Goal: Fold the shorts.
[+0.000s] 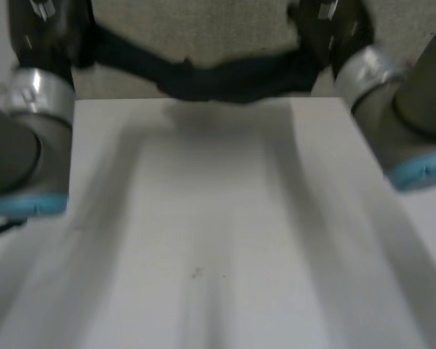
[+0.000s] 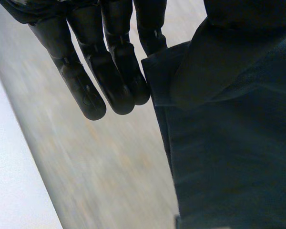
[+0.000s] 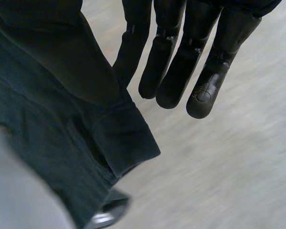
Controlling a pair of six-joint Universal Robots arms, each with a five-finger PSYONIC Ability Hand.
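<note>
Over the far edge of the tabletop (image 1: pixel 203 218), left robot hand (image 2: pixel 109 71) and right robot hand (image 3: pixel 181 71) pinch the shorts (image 1: pixel 218 80) taut; next, probably, spreading them flat.

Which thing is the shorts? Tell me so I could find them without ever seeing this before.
Find the white table and look at its far edge. The shorts stretch there like a band, one end pinched in the left robot hand, the other in the right robot hand. They are the only soft, dark blue thing there.

The shorts (image 1: pixel 218 78) look dark navy and plain, the table (image 1: pixel 203 218) white
</note>
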